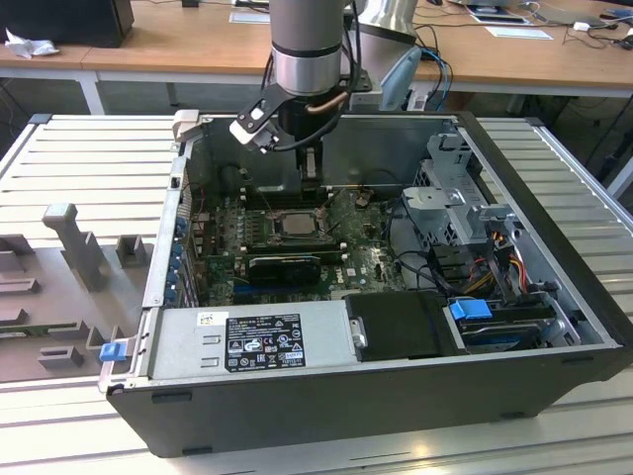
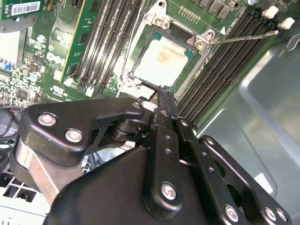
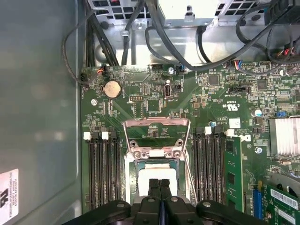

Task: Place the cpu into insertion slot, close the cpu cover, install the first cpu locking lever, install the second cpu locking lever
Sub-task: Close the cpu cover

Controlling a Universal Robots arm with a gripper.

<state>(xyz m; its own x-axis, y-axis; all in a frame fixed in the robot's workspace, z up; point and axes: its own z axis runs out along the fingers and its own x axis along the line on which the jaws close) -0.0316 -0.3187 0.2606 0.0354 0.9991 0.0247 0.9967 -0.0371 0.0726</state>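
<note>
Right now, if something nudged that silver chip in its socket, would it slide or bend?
The cpu looks like a stiff metal-topped slab, so bending seems unlikely. It sits recessed in the insertion slot, so it probably wouldn't slide sideways.

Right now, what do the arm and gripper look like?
The arm is a silver-grey cylinder with a dark band; a copper-coloured cable loops at its wrist. The gripper is black: flat linkage plates with silver screws, narrow fingers.
</note>
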